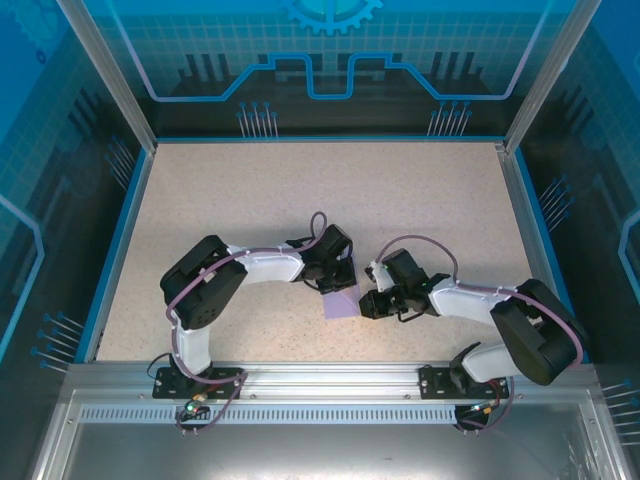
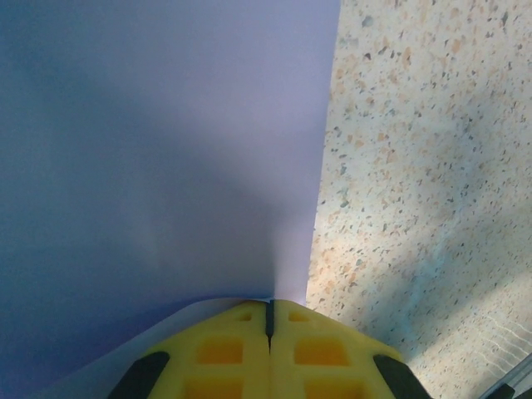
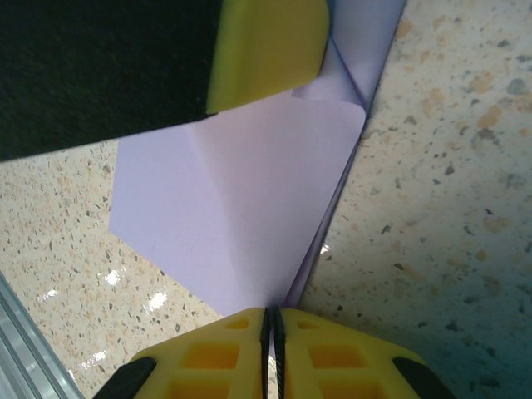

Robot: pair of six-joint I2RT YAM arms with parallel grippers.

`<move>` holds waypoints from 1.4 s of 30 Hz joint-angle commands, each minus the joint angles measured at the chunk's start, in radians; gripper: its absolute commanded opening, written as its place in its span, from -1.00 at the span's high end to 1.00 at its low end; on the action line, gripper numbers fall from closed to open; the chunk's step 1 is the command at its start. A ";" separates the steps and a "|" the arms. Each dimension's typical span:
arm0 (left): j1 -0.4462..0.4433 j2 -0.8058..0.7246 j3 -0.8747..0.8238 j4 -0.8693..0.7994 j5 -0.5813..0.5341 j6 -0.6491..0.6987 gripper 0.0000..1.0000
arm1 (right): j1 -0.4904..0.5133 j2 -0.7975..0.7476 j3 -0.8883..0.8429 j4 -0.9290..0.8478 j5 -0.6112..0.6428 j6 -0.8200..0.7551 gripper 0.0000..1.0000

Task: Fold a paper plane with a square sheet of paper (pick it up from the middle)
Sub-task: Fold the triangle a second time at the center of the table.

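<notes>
While the left gripper clamped it, the sheet of paper [image 1: 343,300] lay partly folded on the near middle of the surface [image 1: 300,190], its long axis roughly far-to-near. Its far end was hidden beneath the left gripper [image 2: 268,309]. The right gripper [image 3: 271,320] was open around the creased edge. Both arms bent inward.

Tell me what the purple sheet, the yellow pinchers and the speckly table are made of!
Sheet of paper: thin, matte lilac paper; it keeps sharp creases.
Yellow fingertips: probably moulded plastic or rubber, matte, with square hollows.
Table: speckled beige top, slightly shiny where light glints; maybe stone-look laminate, hard to tell.
</notes>
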 commanded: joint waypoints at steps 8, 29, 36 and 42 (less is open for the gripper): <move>0.007 0.029 0.038 -0.034 -0.007 0.021 1.00 | 0.002 0.019 -0.011 -0.002 0.002 -0.011 0.76; 0.007 0.010 0.019 -0.051 -0.056 0.030 0.75 | 0.048 0.097 0.038 -0.094 0.104 -0.030 0.78; 0.006 -0.009 0.021 -0.049 -0.059 0.031 0.49 | 0.054 0.110 0.040 -0.101 0.118 -0.018 0.79; 0.007 -0.040 0.036 -0.059 -0.065 0.046 0.28 | 0.058 0.126 0.046 -0.109 0.125 -0.014 0.80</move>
